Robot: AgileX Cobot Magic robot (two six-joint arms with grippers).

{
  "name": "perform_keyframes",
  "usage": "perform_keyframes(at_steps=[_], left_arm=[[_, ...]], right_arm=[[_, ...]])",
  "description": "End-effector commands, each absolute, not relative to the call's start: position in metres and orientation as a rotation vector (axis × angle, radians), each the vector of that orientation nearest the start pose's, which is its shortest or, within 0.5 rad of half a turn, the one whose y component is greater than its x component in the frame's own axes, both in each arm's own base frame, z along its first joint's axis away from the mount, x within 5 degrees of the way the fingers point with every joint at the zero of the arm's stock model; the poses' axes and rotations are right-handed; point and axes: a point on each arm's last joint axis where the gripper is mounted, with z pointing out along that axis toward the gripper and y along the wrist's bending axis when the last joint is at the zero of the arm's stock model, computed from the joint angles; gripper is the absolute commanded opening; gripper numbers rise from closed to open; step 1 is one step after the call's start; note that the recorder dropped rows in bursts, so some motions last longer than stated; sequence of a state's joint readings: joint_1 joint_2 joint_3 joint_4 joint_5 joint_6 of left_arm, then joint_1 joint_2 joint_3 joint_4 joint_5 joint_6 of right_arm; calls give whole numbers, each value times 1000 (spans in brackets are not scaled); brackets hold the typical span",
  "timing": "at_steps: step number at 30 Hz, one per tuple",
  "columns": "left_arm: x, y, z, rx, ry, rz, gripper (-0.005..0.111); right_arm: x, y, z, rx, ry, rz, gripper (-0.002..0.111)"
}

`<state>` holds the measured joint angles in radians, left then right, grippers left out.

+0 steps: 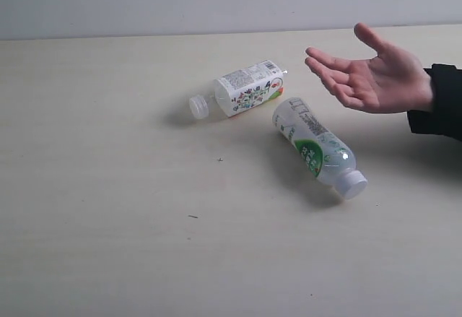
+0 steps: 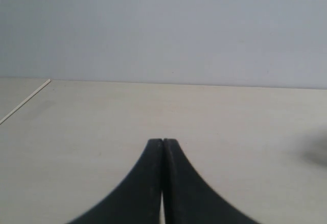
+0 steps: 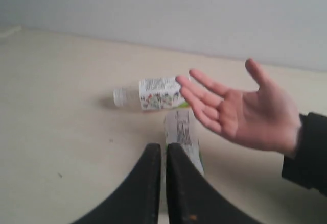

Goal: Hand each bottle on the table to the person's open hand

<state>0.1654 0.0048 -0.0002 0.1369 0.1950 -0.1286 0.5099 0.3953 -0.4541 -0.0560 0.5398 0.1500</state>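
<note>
Bottles, exterior view: the green-label bottle lay on its side on the table, cap toward 4 o'clock. The white-label bottle lay near it at 10 o'clock, cap toward 8 o'clock. The open hand hovered at 2 o'clock, empty.

Left wrist view: the left gripper had its jaws pressed together, gripping nothing.

Right wrist view: the right gripper had its jaws nearly together, with a thin slit between them, gripping nothing.
</note>
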Motion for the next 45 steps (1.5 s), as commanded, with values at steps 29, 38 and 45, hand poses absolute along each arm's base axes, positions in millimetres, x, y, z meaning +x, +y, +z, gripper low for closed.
perform_keyframes(at_steps=[29,38,45], left_arm=[[55,11,195,-156,1675,141,0],[55,11,195,-156,1675,141,0],[55,11,195,-156,1675,141,0]], right_arm=[[204,121,240,-688,2737,215,35],[229,134,209,-683,2721,209,75],[249,137,187,-658,2672,111,84]])
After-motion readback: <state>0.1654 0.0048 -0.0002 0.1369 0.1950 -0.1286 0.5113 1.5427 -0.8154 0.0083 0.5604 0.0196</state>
